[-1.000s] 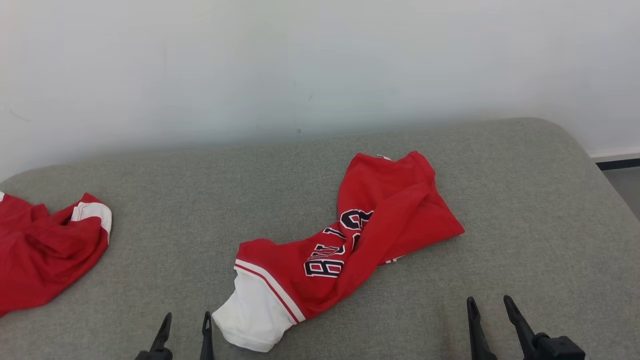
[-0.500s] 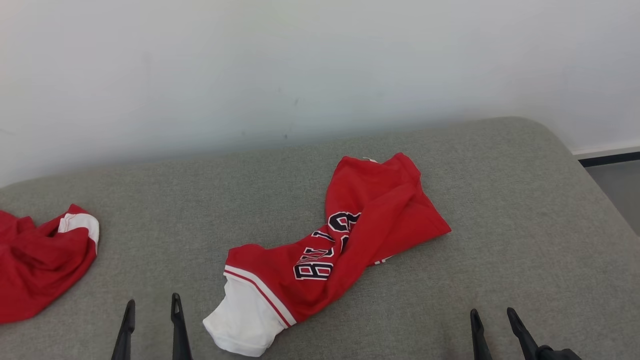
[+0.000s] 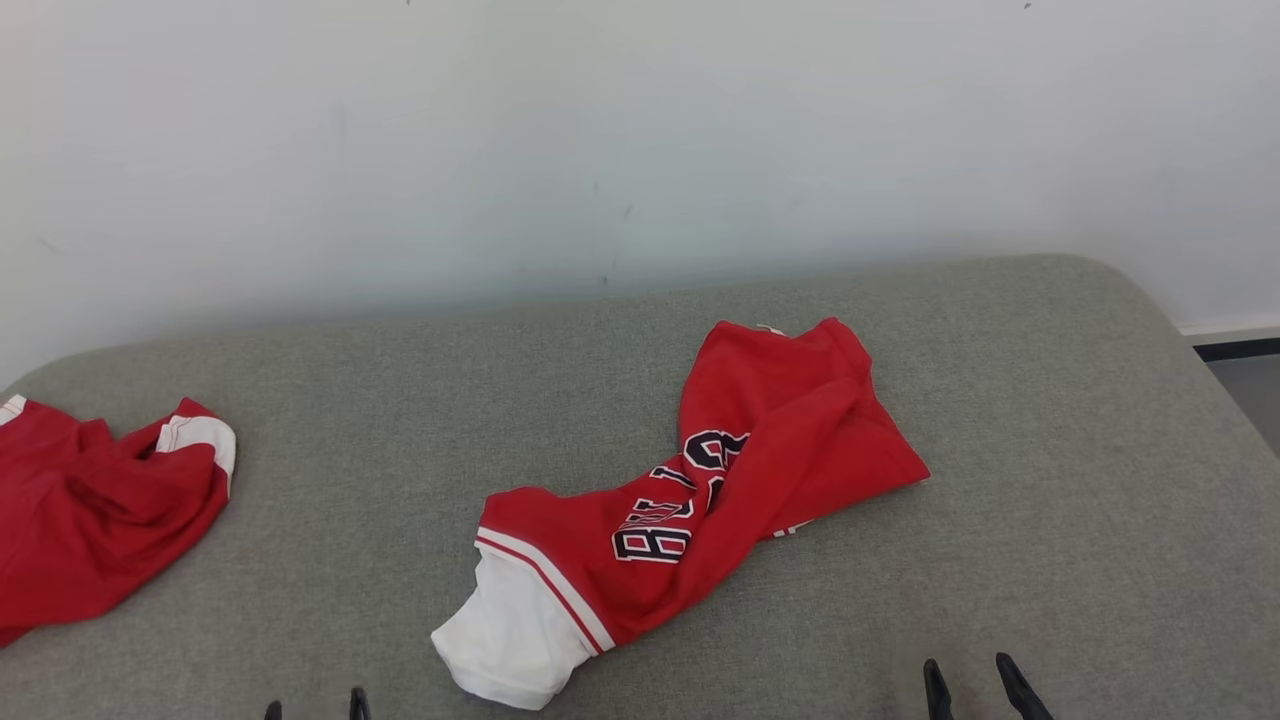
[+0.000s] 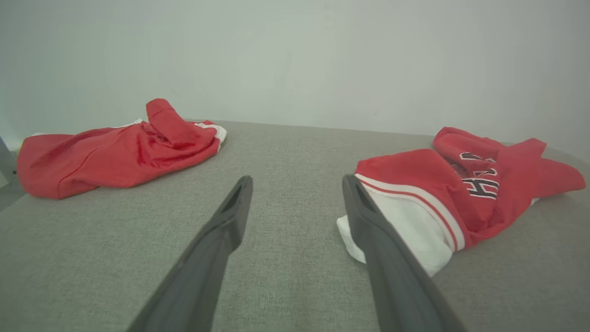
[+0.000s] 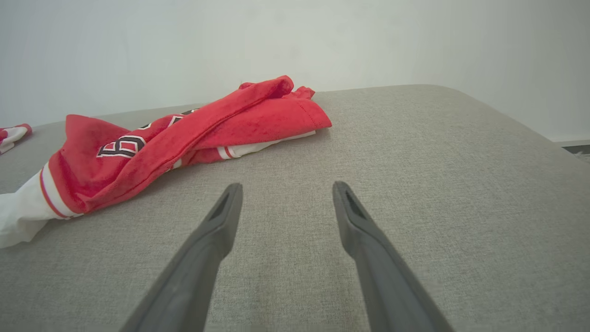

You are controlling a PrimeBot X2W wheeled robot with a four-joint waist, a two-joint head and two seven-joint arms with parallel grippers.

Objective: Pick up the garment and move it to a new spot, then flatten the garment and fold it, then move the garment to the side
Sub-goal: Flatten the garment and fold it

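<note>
A red garment with black-and-white lettering and a white sleeve lies crumpled in the middle of the grey padded surface. From the left wrist the garment is to the right, and from the right wrist the garment is to the left. My left gripper peeks over the bottom edge, left of the white sleeve, open and empty. The left gripper hovers above the cloth surface. My right gripper stands open at the lower right, clear of the garment. Bare fabric lies under the right gripper.
A second red garment with white trim lies bunched at the far left edge; from the left wrist this second garment is at the left. A pale wall stands behind. The surface drops off at the right, with floor beyond.
Both grippers have sunk toward the bottom edge, with only their tips left in the head view. The camera has shifted a little. The garments lie as before.
</note>
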